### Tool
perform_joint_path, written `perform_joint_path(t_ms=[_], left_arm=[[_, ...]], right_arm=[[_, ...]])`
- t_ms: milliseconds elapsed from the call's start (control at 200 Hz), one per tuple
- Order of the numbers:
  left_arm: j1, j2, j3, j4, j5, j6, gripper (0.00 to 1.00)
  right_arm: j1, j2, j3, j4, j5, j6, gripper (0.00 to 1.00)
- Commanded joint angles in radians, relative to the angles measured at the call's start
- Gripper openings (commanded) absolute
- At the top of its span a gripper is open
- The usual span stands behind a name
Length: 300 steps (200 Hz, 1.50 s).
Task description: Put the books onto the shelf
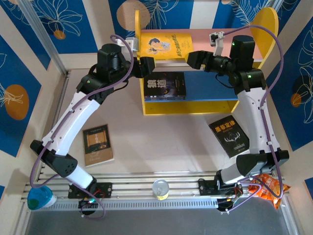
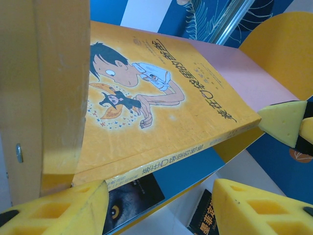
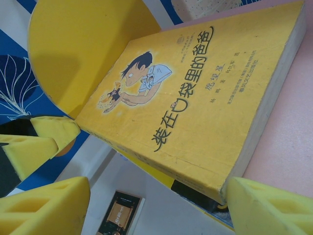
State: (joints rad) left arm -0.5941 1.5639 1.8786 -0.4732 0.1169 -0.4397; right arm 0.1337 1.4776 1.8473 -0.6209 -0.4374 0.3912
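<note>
On the shelf (image 1: 215, 39), yellow book (image 1: 164, 46) lies between left gripper (image 1: 148, 66) and right gripper (image 1: 190, 59) (both parted).

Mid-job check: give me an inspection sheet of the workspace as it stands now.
Surface: pale table, two books lying on it.
Job's things: yellow book on shelf upper board; black wolf book on lower tier; tan book and black antler book on the table.
Clutter: orange snack bag, teal container, clear cup at near edge.
Grippers: left gripper and right gripper open, at yellow book's front edge.
Cables: purple cables loop along both arms.
Surroundings: blue floral panels.
</note>
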Motion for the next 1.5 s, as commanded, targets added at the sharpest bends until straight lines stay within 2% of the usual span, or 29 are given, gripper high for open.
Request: perform_joint_path(t_ms=[0, 780, 1496], left_arm=[[-0.003, 0.016, 0.035, -0.002, -0.026, 0.018, 0.58], [-0.003, 0.009, 0.03, -0.01, -0.04, 0.028, 0.58], [-0.001, -0.027, 0.027, -0.026, -0.098, 0.048, 0.6]], right_arm=[[0.018, 0.013, 0.03, 0.007, -0.022, 0.011, 0.74], [0.02, 0.003, 0.015, 0.005, -0.015, 0.002, 0.75], [-0.039, -0.043, -0.044, 0.033, -0.021, 0.017, 0.78]])
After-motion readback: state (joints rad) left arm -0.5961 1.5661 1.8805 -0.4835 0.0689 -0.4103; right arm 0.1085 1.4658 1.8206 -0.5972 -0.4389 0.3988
